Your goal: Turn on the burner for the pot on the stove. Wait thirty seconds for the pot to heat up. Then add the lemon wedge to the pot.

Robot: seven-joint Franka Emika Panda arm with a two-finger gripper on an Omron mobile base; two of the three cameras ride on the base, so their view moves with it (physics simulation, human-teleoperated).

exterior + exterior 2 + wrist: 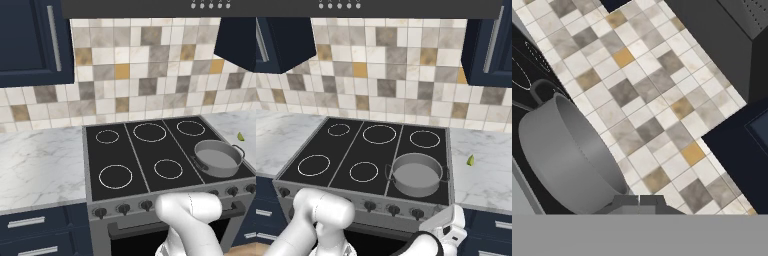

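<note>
The pot (218, 157) (416, 174), wide, shallow and grey with two loop handles, stands on the front right burner of the stove (140, 150) (356, 147). In the hand view the pot (567, 150) looms close at the left, seen from low at its side. My gripper (637, 202) is shut with nothing between its fingers, just in front of the pot's wall. The white hand (450, 224) hangs low before the stove's right front corner. The lemon wedge (240, 136) (470, 160), a small yellow-green sliver, lies on the marble counter right of the stove.
A row of dark knobs (123, 208) (394, 210) runs along the steel front. Marble counters (40, 165) (481, 175) flank the stove. Tiled backsplash (642, 90) behind, dark blue cabinets (30, 40) (488, 45) above. My own arm (190, 215) blocks the oven front.
</note>
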